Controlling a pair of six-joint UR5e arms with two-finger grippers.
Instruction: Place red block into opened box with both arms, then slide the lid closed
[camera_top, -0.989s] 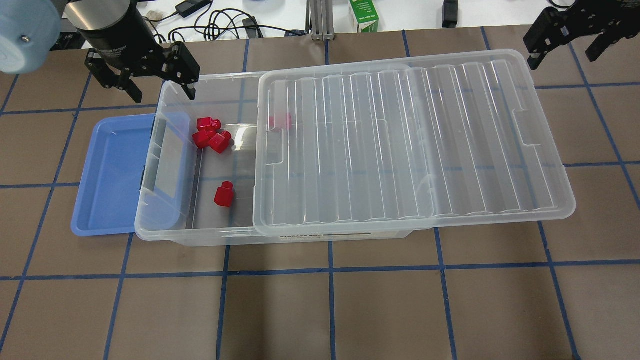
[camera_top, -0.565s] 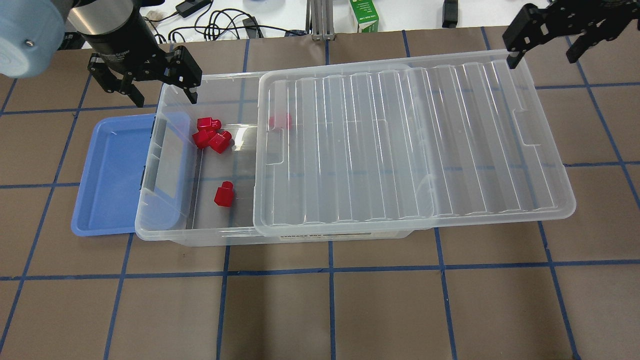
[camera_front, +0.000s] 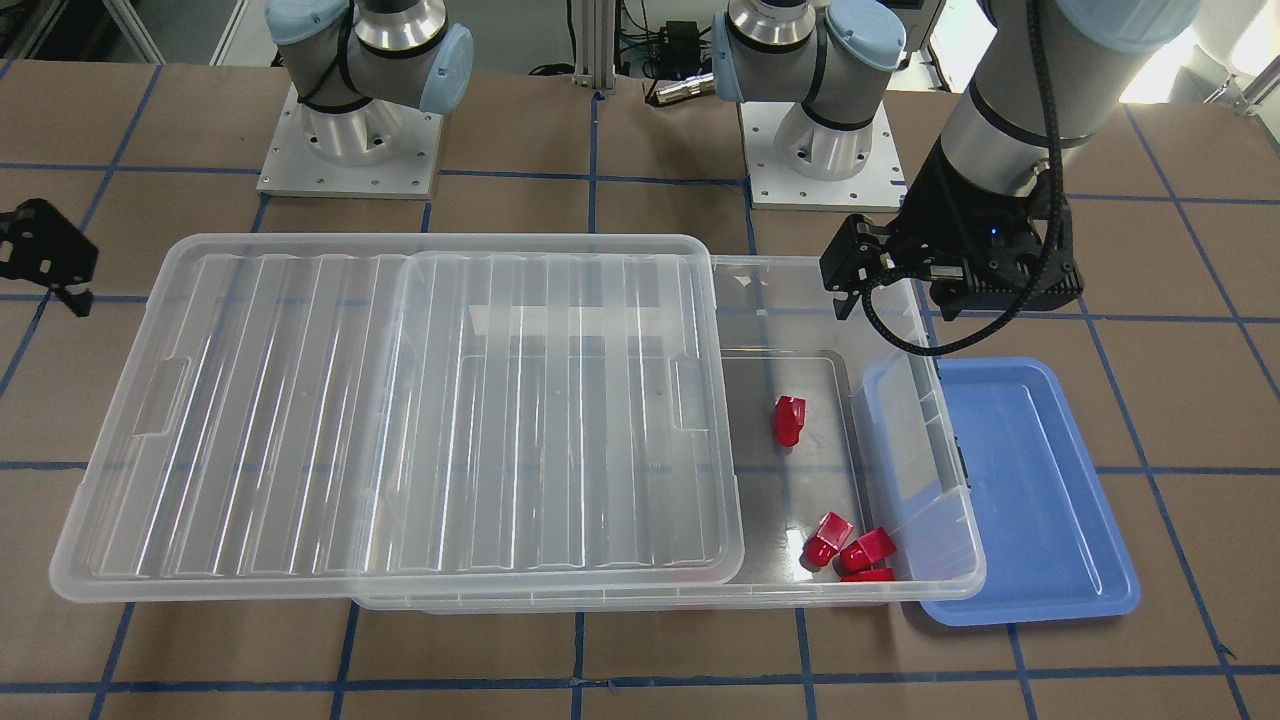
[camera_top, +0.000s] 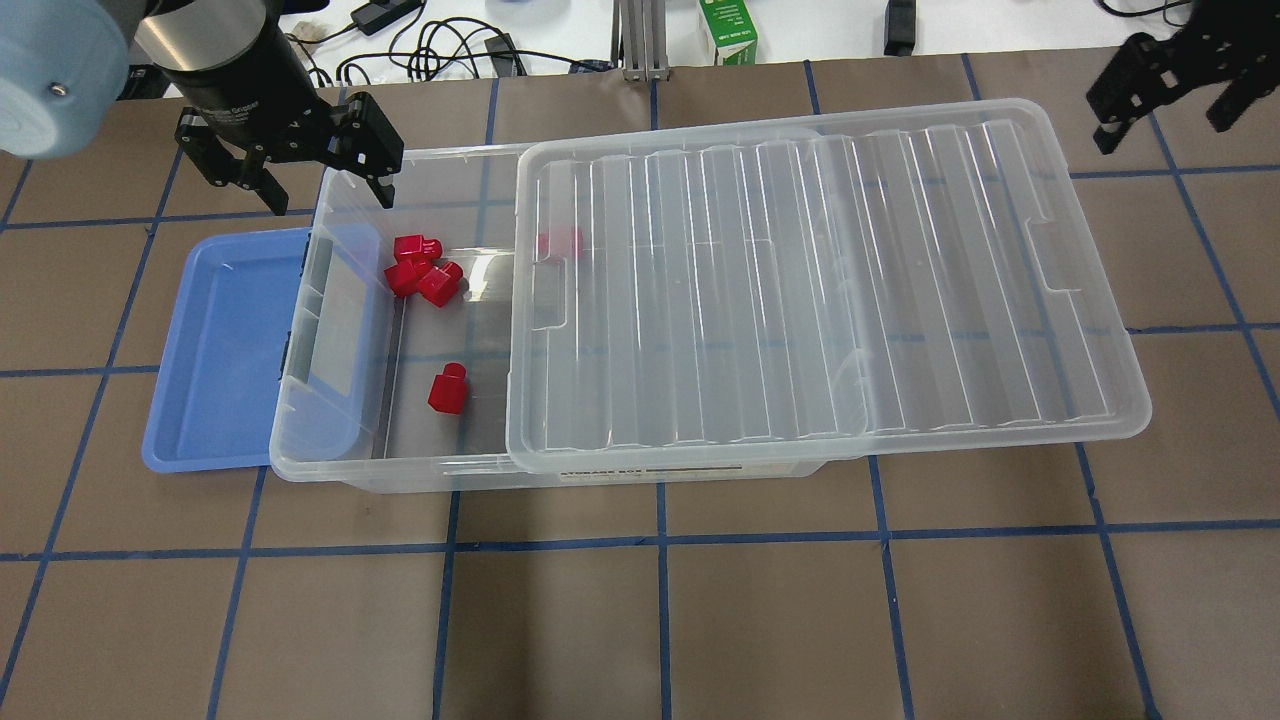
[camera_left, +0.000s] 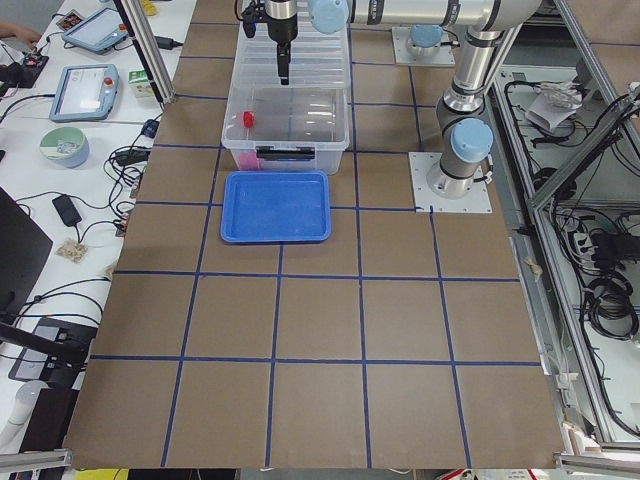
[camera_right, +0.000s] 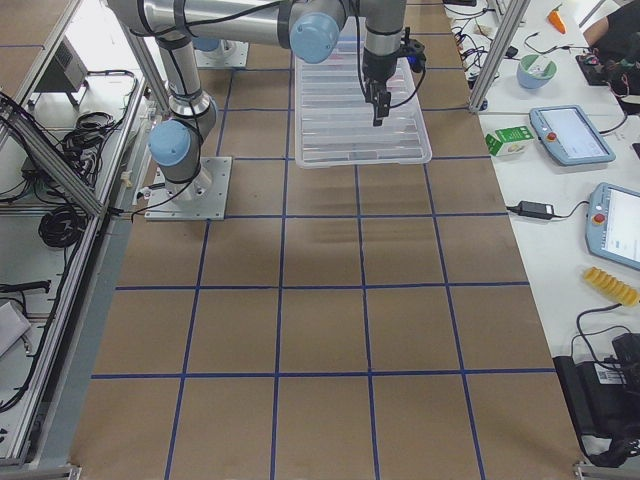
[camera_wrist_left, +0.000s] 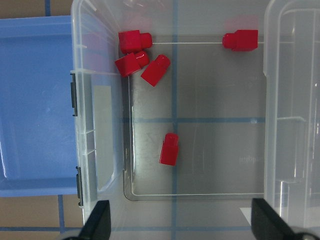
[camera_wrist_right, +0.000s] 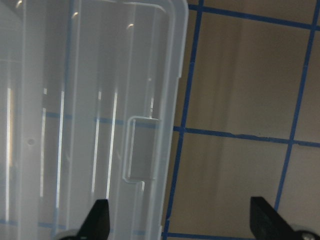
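The clear box (camera_top: 400, 470) lies across the table. Its lid (camera_top: 820, 290) sits shifted toward my right side, so the box's left end is uncovered. Three red blocks (camera_top: 420, 265) cluster in the far left corner of the box. Another red block (camera_top: 447, 388) lies alone nearer the front, and one more (camera_top: 560, 242) shows through the lid's edge. My left gripper (camera_top: 330, 198) hangs open above the box's far left corner, holding nothing, and its wrist view looks down on the red blocks (camera_wrist_left: 169, 149). My right gripper (camera_top: 1165, 130) is open and empty beyond the lid's far right corner, over the lid's end (camera_wrist_right: 90, 125).
A blue tray (camera_top: 220, 350) lies at the box's left end, partly tucked under it. A green carton (camera_top: 728, 30) and cables sit past the table's far edge. Both arm bases (camera_front: 350, 150) stand on the robot's side of the table.
My right gripper swung left toward the lid's far corner, then back out to the right. My left gripper shifted slightly and then held still. The blocks, box and lid have not moved.
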